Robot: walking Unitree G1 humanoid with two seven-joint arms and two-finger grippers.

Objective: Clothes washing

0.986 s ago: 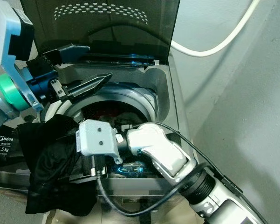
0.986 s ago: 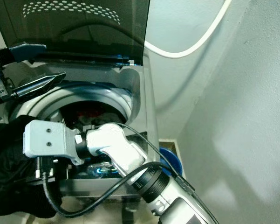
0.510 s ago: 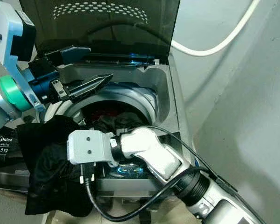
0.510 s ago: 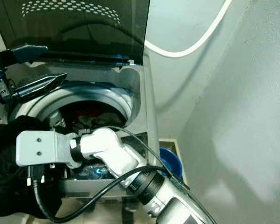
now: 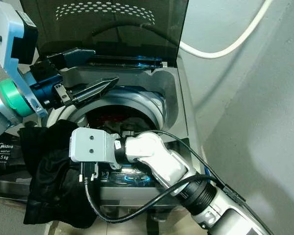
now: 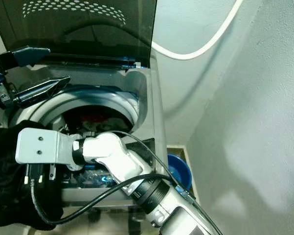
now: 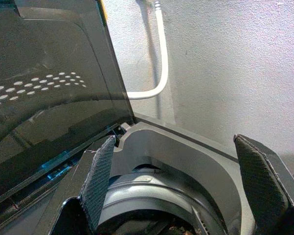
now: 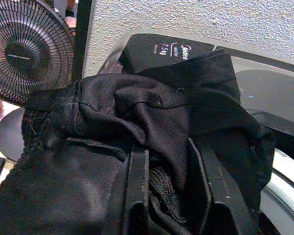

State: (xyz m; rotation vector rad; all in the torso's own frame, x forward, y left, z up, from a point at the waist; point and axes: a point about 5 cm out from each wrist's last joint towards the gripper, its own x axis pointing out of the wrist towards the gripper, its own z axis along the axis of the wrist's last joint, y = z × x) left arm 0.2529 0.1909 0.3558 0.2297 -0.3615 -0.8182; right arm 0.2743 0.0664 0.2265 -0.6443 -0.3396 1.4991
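Note:
A black garment (image 5: 51,171) hangs over the front left edge of the top-load washing machine (image 5: 172,98), whose dark lid (image 5: 112,29) stands up. My right arm reaches across the front of the machine to the garment. In the right wrist view my right gripper (image 8: 169,196) is shut on folds of the black garment (image 8: 112,127). My left gripper (image 5: 103,64) hovers open over the left rim of the drum (image 5: 137,100), nothing between its fingers (image 7: 102,176). Dark and red clothes (image 5: 112,120) lie inside the drum.
A white hose (image 5: 225,49) runs along the wall behind the machine. A blue basin (image 6: 178,169) sits on the floor by the machine's right side. A standing fan (image 8: 24,49) is beyond the machine's left side. The wall is close on the right.
My right wrist has moved left across the machine's front, further into the black garment. The left gripper has stayed over the drum rim.

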